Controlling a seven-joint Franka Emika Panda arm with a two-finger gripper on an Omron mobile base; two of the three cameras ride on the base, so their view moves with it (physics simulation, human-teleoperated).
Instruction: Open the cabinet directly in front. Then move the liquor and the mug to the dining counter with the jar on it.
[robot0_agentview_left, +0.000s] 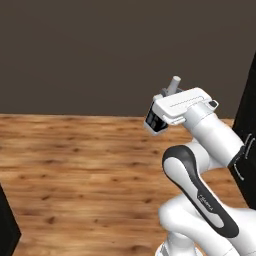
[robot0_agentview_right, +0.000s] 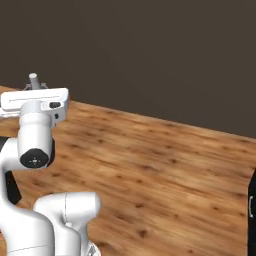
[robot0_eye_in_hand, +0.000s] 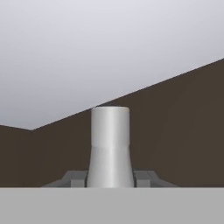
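liquor upright in tool

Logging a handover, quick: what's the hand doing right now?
Hand: closed on the liquor bottle, its pale neck sticking up between the fingers.

floor: brown wood planks with dark knots
wall: plain dark brown, standing behind the floor
ceiling: pale grey
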